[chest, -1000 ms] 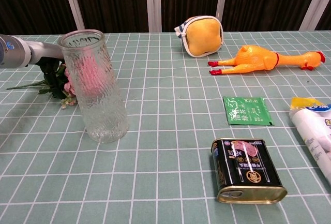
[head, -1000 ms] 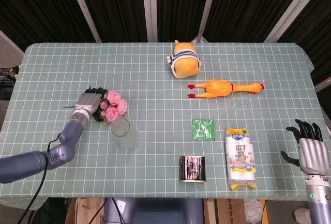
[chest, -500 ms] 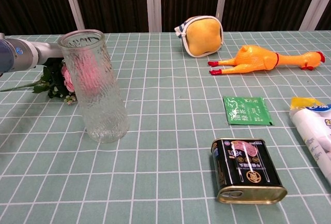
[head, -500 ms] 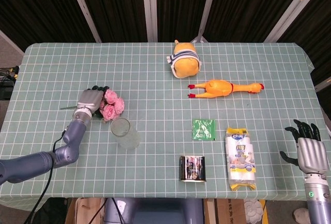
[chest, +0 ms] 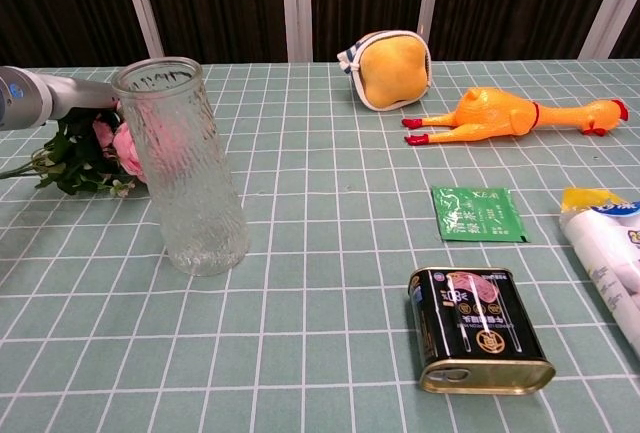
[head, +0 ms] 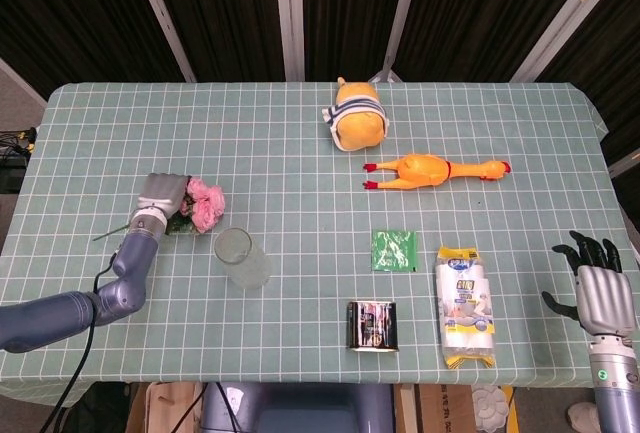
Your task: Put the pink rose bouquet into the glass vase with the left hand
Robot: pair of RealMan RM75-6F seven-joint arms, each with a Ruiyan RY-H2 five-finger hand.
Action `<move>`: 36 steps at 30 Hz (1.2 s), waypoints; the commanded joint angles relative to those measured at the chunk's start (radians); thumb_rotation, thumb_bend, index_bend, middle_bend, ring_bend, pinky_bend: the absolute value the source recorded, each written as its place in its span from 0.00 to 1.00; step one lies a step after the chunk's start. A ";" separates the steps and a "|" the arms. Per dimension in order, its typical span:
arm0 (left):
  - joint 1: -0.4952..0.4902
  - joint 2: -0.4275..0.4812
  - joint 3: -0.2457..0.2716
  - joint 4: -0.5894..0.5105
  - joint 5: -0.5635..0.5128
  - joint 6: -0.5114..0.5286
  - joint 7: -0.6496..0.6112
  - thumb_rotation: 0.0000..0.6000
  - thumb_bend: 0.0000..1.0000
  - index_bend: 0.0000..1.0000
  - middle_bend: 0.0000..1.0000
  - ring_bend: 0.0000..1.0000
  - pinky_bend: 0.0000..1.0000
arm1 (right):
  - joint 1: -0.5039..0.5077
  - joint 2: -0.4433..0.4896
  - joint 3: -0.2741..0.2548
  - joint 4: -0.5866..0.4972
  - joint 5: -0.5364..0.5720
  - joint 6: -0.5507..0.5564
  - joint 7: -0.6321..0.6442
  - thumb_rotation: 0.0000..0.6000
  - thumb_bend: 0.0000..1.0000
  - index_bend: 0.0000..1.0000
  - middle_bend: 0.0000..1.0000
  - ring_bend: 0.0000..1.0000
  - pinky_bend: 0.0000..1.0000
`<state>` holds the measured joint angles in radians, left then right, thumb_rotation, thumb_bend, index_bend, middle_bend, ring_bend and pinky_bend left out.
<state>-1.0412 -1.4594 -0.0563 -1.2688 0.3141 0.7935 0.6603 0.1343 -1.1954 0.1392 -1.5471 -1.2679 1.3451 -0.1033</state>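
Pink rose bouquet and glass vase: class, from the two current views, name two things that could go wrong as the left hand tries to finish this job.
1. The left hand rests over the pink rose bouquet, which lies flat on the table; a loose hold could let it slip or tilt when lifted.
2. The glass vase is tall, narrow and stands close beside the bouquet, so a swinging arm or the stems may knock it over.
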 commanded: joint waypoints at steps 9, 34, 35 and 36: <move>0.074 0.050 -0.105 -0.066 0.318 0.098 -0.245 1.00 0.39 0.32 0.46 0.35 0.48 | 0.004 -0.006 -0.001 0.004 0.010 -0.011 -0.008 1.00 0.21 0.29 0.13 0.12 0.01; 0.205 0.276 -0.505 -0.454 0.701 0.296 -1.137 1.00 0.39 0.33 0.46 0.32 0.45 | 0.006 -0.009 0.000 0.006 0.027 -0.021 -0.008 1.00 0.21 0.29 0.13 0.12 0.01; 0.199 0.280 -0.513 -0.475 0.700 0.289 -1.138 1.00 0.39 0.34 0.46 0.32 0.45 | 0.006 -0.008 0.000 0.006 0.026 -0.020 -0.006 1.00 0.21 0.29 0.13 0.12 0.01; 0.194 0.282 -0.521 -0.491 0.697 0.288 -1.134 1.00 0.39 0.34 0.46 0.32 0.45 | 0.005 -0.007 0.000 0.005 0.025 -0.019 -0.003 1.00 0.21 0.29 0.13 0.12 0.01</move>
<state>-0.8374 -1.1806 -0.5449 -1.7190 1.0076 1.0753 -0.4544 0.1397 -1.2027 0.1395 -1.5418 -1.2424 1.3258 -0.1076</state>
